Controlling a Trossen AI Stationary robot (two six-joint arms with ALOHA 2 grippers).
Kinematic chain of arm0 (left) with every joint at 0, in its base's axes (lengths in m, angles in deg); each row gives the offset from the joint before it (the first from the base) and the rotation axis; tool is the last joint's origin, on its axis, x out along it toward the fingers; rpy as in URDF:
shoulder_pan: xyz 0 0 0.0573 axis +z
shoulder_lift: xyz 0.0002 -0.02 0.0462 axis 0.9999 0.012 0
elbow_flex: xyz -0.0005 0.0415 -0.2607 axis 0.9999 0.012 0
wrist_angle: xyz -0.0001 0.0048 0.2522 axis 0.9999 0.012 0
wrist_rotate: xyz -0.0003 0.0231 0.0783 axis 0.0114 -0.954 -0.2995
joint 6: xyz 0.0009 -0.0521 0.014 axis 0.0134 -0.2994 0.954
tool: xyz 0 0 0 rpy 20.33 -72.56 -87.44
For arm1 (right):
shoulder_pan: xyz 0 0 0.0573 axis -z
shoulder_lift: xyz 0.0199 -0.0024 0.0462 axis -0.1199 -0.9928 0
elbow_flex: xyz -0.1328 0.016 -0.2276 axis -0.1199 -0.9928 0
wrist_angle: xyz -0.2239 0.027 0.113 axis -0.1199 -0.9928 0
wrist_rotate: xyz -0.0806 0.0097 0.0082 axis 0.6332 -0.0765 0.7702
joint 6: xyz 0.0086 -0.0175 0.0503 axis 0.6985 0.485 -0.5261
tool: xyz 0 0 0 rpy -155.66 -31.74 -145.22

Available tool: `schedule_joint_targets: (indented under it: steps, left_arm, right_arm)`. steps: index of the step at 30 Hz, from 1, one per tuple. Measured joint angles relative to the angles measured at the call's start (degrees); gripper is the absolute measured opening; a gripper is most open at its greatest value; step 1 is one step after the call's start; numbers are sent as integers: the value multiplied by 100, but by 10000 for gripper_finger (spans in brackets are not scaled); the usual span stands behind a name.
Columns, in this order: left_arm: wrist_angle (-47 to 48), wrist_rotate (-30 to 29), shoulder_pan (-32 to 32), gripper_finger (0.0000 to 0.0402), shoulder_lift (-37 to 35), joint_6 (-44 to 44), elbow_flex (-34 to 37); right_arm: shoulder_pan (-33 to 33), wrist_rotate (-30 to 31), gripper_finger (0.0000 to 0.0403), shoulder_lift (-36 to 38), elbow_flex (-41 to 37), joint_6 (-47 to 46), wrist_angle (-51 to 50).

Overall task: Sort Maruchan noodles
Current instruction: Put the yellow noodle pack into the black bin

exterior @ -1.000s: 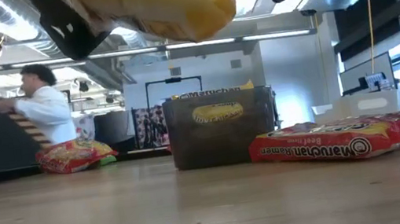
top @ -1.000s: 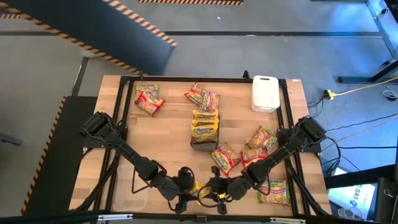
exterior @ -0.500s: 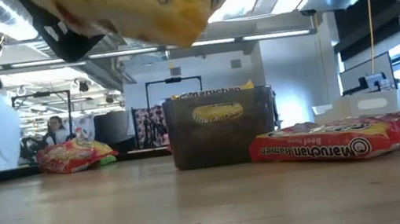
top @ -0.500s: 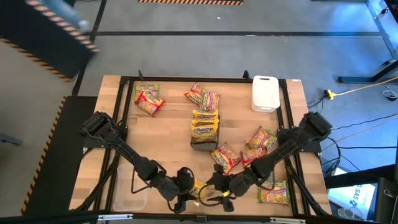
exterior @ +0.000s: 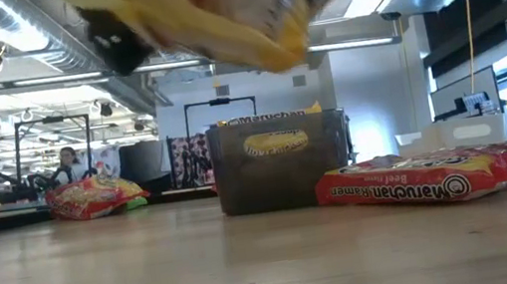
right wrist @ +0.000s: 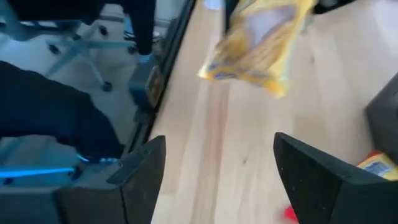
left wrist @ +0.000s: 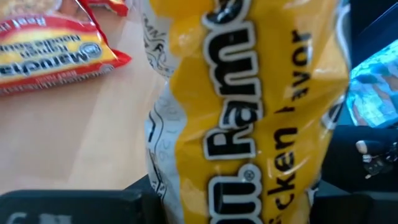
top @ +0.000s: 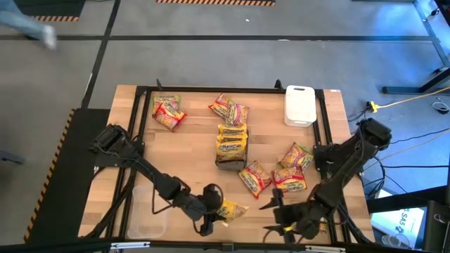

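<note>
Left gripper (top: 211, 218) hanging near the front edge of the table (top: 190, 151), fingers clamped on a yellow noodle packet (top: 230, 209) and holding it clear of the wood; same packet filling the left wrist view (left wrist: 249, 112) and blurring across the top of the low view (exterior: 224, 10). Right gripper (top: 280, 214) sitting just beside it toward the front right corner, fingers (right wrist: 317, 180) spread wide and gripping nothing. Dark tray (top: 231, 144) standing mid-table, carrying more yellow packets (top: 232, 135). Red packets (top: 281, 176) lying scattered right of the tray, a green one (top: 166, 102) resting by the back left corner, a white tray (top: 299, 105) sitting at the back right corner.
</note>
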Motion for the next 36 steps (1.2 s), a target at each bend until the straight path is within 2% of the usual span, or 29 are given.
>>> schedule_joint_targets:
  steps: [5, 10, 16, 20, 24, 27, 36]
  left_arm:
    - [349, 364, 416, 127, 0, 580, -371]
    - [1768, 516, 813, 127, 2, 1243, -1251]
    - [3525, 523, 1292, 127, 4, 1746, -2336]
    - [4498, 521, 1666, 127, 2, 2059, -2972]
    - [5193, 525, 2083, 127, 0, 2412, -3412]
    - [5612, 714, 2429, 127, 0, 2647, -3586]
    - [5908, 1898, 3262, 127, 125, 3507, -3466]
  right_arm:
    - [-65, -45, 261, 444, -1192, 83, 1594]
    - [-61, -102, 259, 997, -2064, 400, 2475]
    - [-63, -311, 259, 1607, -2413, 555, 2536]
    - [-63, -294, 259, 1692, -2458, 678, 2515]
    - [-29, 140, 259, 1689, -2458, 697, 2510]
    - [21, 247, 260, 1678, -2460, 694, 2368]
    - [360, 36, 260, 1674, -2460, 637, 2050]
